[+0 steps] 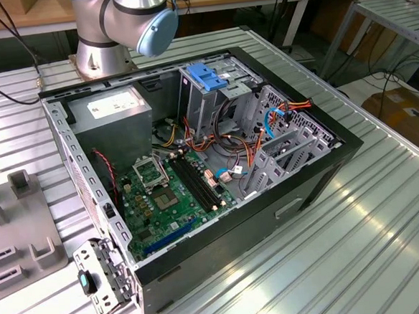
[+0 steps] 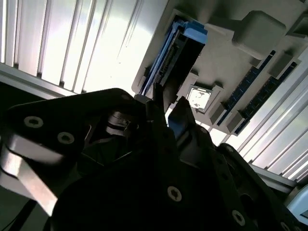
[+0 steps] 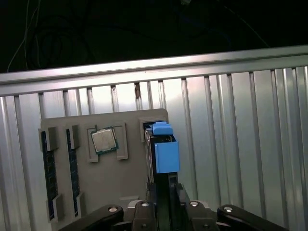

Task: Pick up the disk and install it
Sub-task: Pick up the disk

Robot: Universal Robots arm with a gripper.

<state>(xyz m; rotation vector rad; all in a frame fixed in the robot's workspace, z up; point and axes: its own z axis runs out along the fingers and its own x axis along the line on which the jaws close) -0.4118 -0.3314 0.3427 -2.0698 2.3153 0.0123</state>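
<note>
1. The disk (image 3: 166,149) stands on its thin edge in a slot of a grey tray (image 3: 110,183). The slot runs along the tray's side edge farthest from the memory sticks.
2. In the first wrist view the disk presents a narrow dark edge. A bright blue plastic block caps its far end, with a smaller blue tab just beyond it.
3. In the second wrist view the disk (image 2: 185,53) shows a dark, shadowed face. A thin blue rail runs along one long edge and a blue cap sits at the far end.
4. The gripper (image 3: 166,204) is at the disk's near end; in the second wrist view the gripper (image 2: 167,107) is there too. Whether it has clamped the disk cannot be told.
5. Count on the tray (image 2: 231,53): one disk, one square processor chip (image 3: 104,140) in its own recess, and two memory sticks (image 3: 48,163) lying side by side in slots along the opposite side edge.
6. The tray lies flat on the ribbed metal table (image 3: 240,144), close to one of its edges.
7. In the exterior view one open computer case (image 1: 271,217) lies on the table (image 1: 361,261), with the arm (image 1: 135,18) standing at the table's far edge behind it.
8. Inside the case there is one grey power-supply box (image 1: 113,110) with a white label and one blue bracket (image 1: 207,74) on top of a grey cage.
</note>
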